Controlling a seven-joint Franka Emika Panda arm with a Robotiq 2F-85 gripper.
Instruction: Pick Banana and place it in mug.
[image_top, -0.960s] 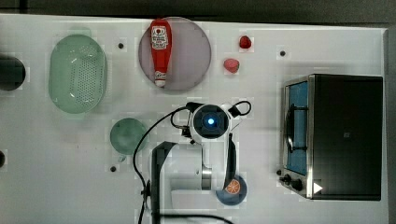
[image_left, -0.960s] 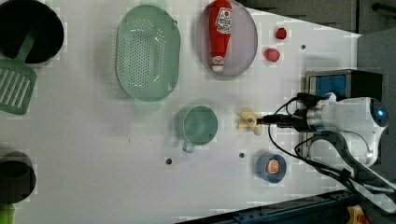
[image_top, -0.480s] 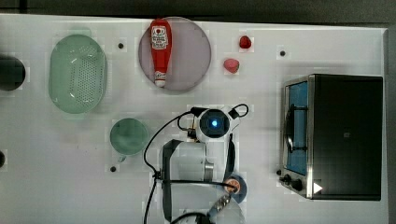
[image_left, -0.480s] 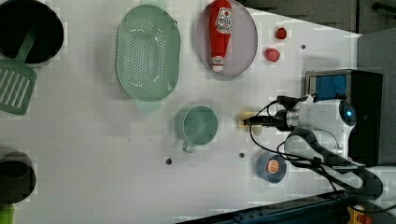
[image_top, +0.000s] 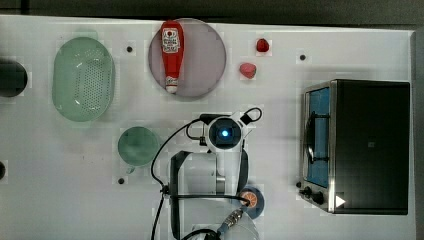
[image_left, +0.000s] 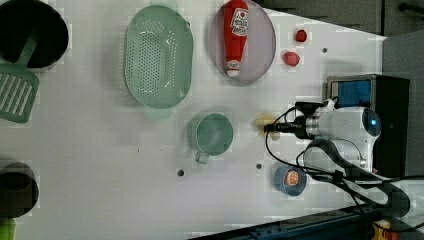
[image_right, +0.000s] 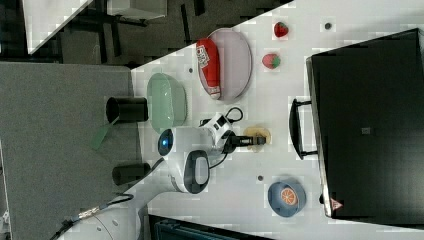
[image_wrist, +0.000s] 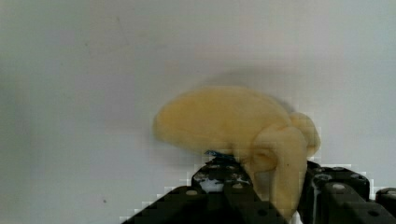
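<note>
The gripper (image_wrist: 275, 186) is down at the white table (image_left: 100, 165), and its jaws have closed to a narrow gap with the banana (image_wrist: 224, 121) between them: in the wrist view 1 end of the pale yellow fruit sits pinched between the 2 black fingers (image_wrist: 219, 186), while the rest curves out over the table. The banana (image_left: 263, 121) still lies on the surface, just to the left view's right of the mug (image_left: 214, 134), near it but not touching. The mug stands upright and holds nothing. In the left view the gripper (image_left: 272, 128) reaches the fruit from the left view's right. In the right view the banana (image_right: 257, 133) lies under the fingertips, near the oven's handle (image_right: 296, 129). A ketchup bottle (image_top: 171, 55) lies on a plate (image_top: 205, 57) beyond it.
</note>
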